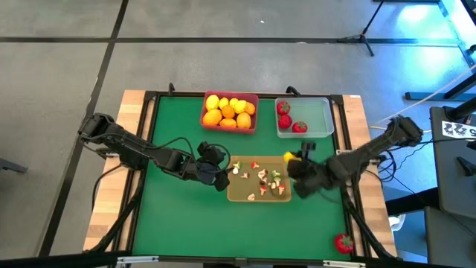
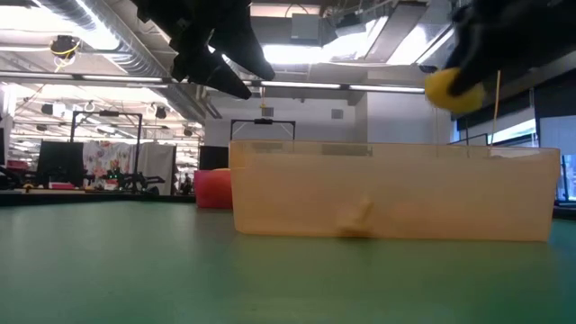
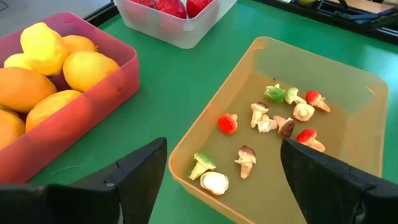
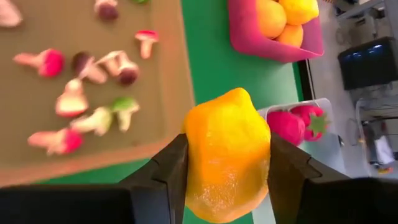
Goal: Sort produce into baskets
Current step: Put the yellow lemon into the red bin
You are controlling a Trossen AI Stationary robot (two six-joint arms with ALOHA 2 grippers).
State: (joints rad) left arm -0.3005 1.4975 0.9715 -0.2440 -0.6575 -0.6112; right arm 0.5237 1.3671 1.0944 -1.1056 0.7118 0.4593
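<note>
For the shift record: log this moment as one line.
right pincer: shut on lemon, lifted beside tan basket | left pincer: open, empty, at tan basket's other end | pink basket: lemons

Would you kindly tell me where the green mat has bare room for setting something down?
Free: the wide mat in front of the tan tray, and the strip left of the pink tray. Crowded: the gap between the three trays, where the right pincer holds a lemon.
</note>
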